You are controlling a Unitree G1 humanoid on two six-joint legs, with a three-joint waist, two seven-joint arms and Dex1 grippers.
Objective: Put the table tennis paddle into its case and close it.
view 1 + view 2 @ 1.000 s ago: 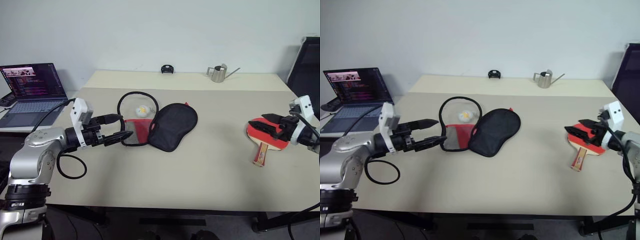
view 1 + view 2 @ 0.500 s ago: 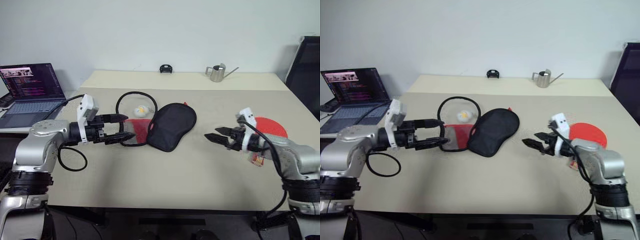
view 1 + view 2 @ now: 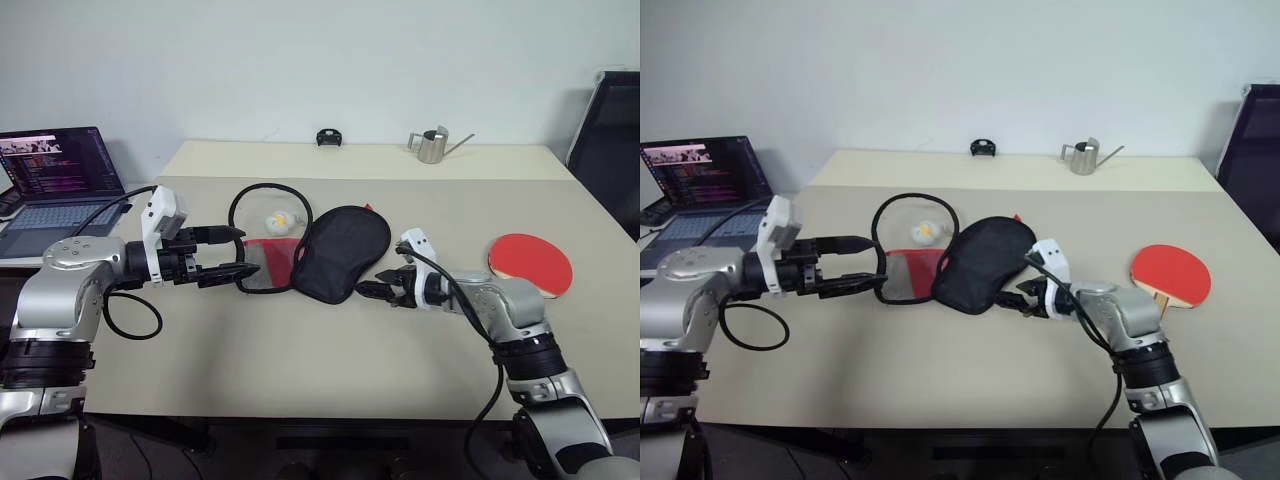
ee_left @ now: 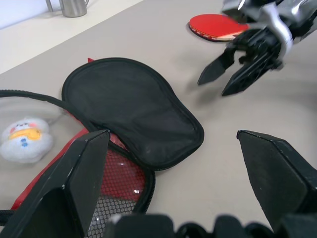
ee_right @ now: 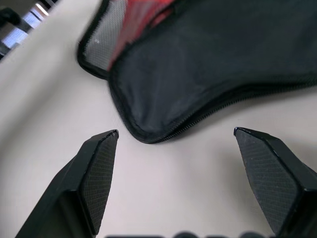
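Observation:
The table tennis paddle point(image 3: 530, 262) lies flat on the table at the right, red face up, apart from both grippers. The case point(image 3: 338, 252) lies in the middle with its black side up, and its red and mesh part point(image 3: 268, 262) shows at its left. A black-edged clear flap point(image 3: 262, 205) is spread open behind it. My right gripper point(image 3: 372, 283) is open, low over the table at the near narrow end of the case point(image 5: 198, 74). My left gripper point(image 3: 243, 252) is open beside the mesh part, holding nothing.
A small white plush toy point(image 3: 283, 221) lies within the clear flap. A laptop point(image 3: 65, 170) stands at the far left, with a metal watering can point(image 3: 433, 146) and a small black object point(image 3: 327, 137) at the back. A dark chair point(image 3: 610, 130) is at the right.
My right gripper has left the paddle at the right and swept left and down across the table to the case's near end. The paddle stays on the table. My left gripper has barely moved.

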